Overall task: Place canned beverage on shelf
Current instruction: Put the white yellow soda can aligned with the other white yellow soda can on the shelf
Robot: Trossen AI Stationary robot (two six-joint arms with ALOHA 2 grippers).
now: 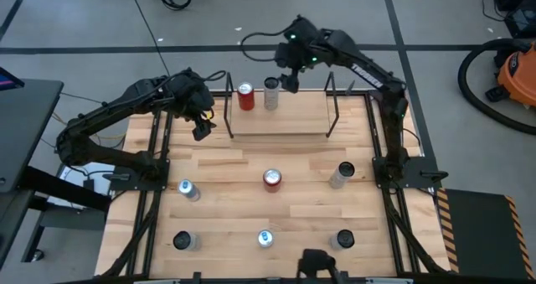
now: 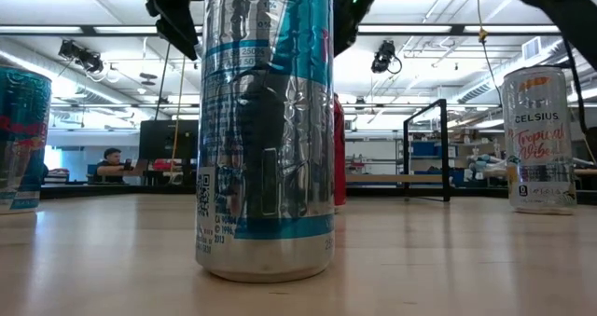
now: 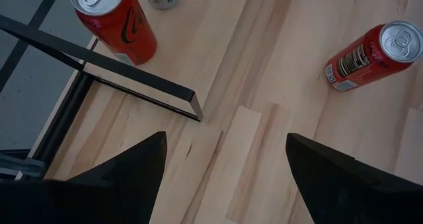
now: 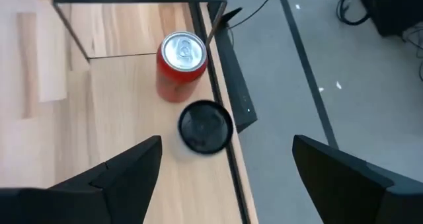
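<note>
We saw the right gripper (image 1: 289,81) reaching over the shelf (image 1: 279,135), fingers spread and empty, above a dark-topped can (image 4: 205,126) standing beside a red can (image 4: 181,65). The left gripper (image 1: 201,126) hovered open by the shelf's left end.

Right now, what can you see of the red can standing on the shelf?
The red can is a shiny metal can with a silver top and closed pull tab. It stands upright on the shelf's light wood board, at its left end near the far edge, just inside the black corner rods. A silver can stands close beside it; whether they touch is unclear. Neither gripper holds it; the right gripper hangs open nearby.
</note>
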